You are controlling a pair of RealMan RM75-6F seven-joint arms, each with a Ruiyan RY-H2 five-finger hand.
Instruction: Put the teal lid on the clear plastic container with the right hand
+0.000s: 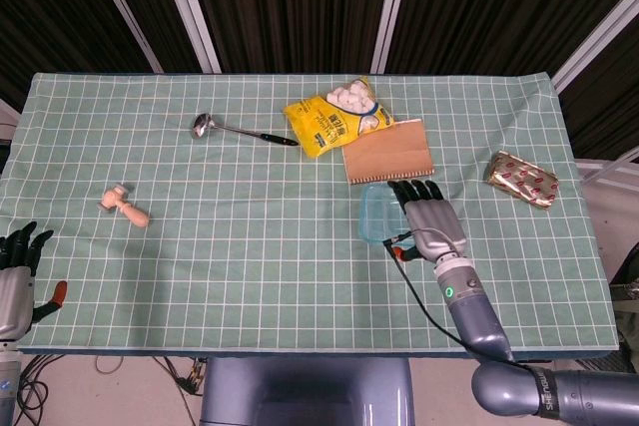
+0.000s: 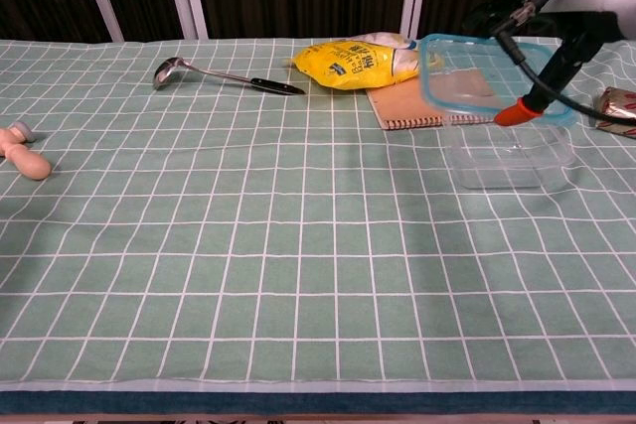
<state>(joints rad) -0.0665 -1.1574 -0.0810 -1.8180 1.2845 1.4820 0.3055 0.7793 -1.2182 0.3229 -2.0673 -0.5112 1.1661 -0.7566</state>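
**Lid held above the container**

Your green checked tablecloth (image 2: 199, 245) spans the table. On it, the brown notebook (image 1: 387, 152) lies touching the yellow snack bag (image 1: 334, 119). Your right hand (image 1: 431, 218) grips the teal lid (image 2: 477, 76), which hangs raised over the clear plastic container (image 2: 505, 151), apart from it. Your left hand (image 1: 18, 271) sits at the near left edge, fingers spread, holding nothing. The ladle (image 1: 240, 131) lies behind, the wooden toy (image 1: 125, 205) far left.
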